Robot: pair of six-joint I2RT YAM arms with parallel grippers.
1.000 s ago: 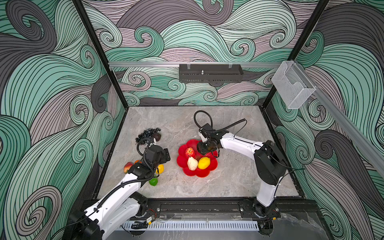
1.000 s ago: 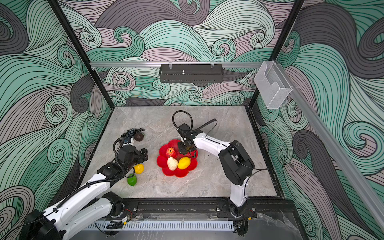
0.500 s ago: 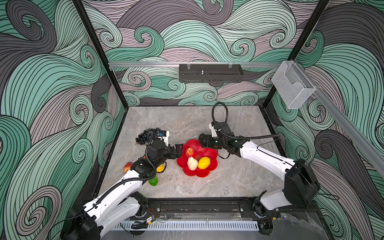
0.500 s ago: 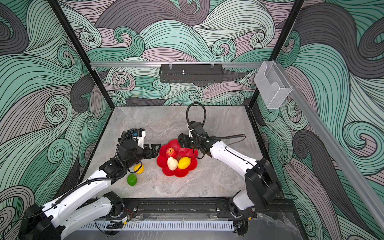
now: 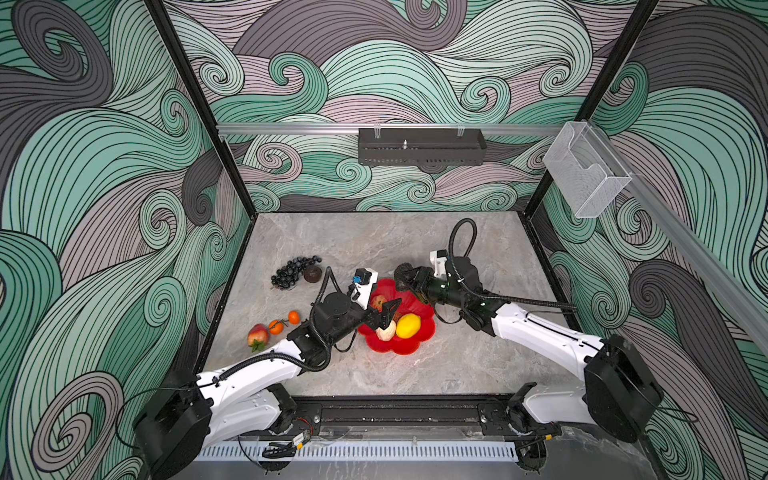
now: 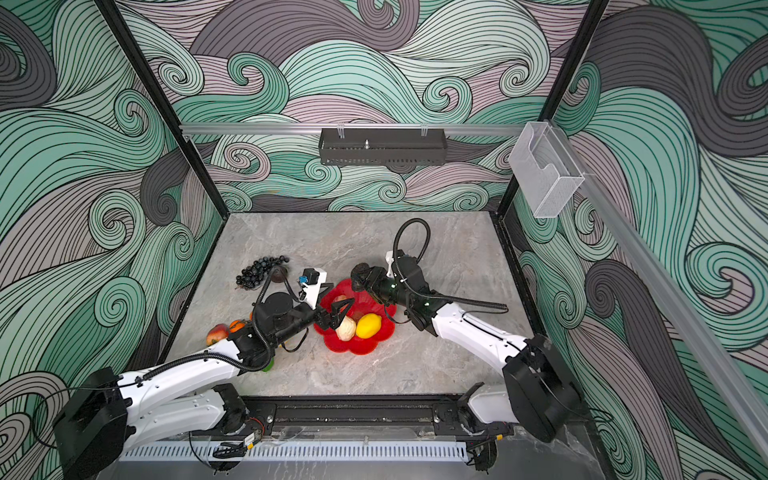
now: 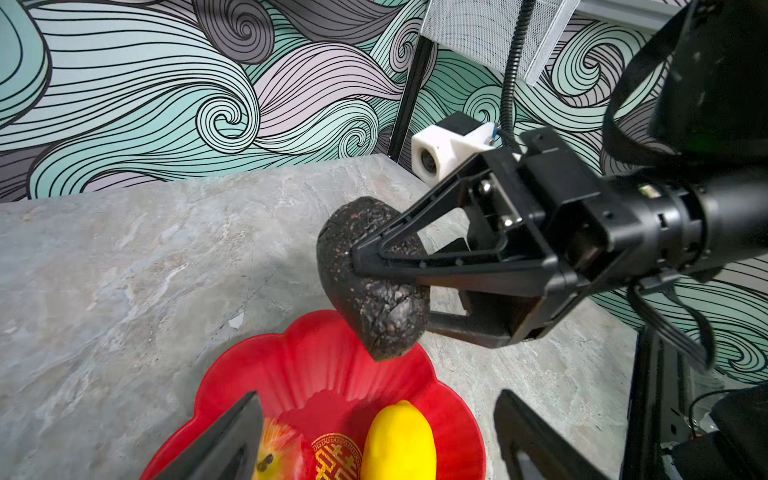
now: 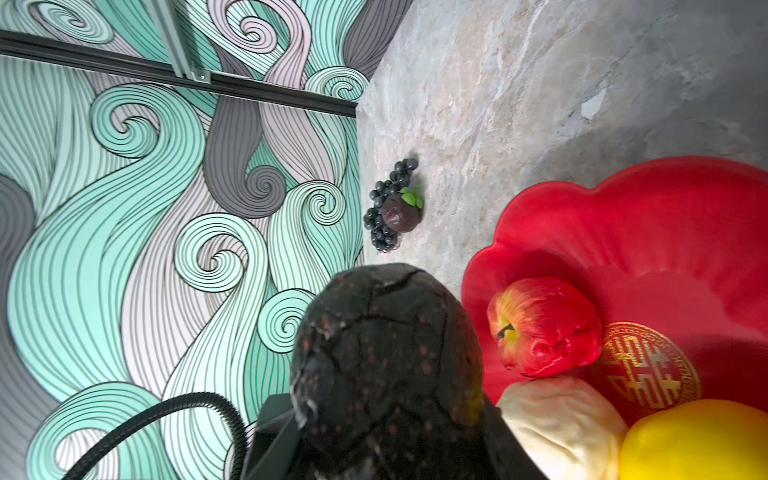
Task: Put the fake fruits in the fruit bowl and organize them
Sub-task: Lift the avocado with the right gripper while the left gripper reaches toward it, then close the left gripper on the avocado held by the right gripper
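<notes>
Your right claw (image 5: 409, 279) is clamped on the avocado (image 5: 400, 274), a dark, rough-skinned fruit, in both top views. It holds it off the table (image 5: 457, 365) at the far rim of the bowl (image 5: 409, 350), a glossy red dish with a petal edge. Your left claw (image 5: 388, 316) is spread wide and empty over the bowl's left side, just above the pear (image 5: 386, 331). An apple (image 5: 377, 301), the pear and a lemon (image 5: 408, 325) lie in the bowl. Left of it on the table the grapes (image 5: 293, 270) touch a dark round fruit (image 5: 312, 274). Nearer the front, two oranges (image 5: 275, 326) lie beside a red fruit (image 5: 257, 334).

From the left wrist you see the avocado (image 7: 370, 286) pinched across its middle by the right claw (image 7: 390, 286). Its narrow end points down over the bowl (image 7: 316, 365) rim, and its skin is black-brown, cracked and speckled. Your left fingers (image 7: 224, 440) stand well apart on either side of the lemon (image 7: 399, 440).

From the right wrist the avocado (image 8: 386, 357) hides most of the claw holding it. Beside it in the bowl (image 8: 644, 232), the apple (image 8: 544, 326), pear (image 8: 557, 424) and lemon (image 8: 698, 440) crowd together by a gold emblem (image 8: 644, 365).
</notes>
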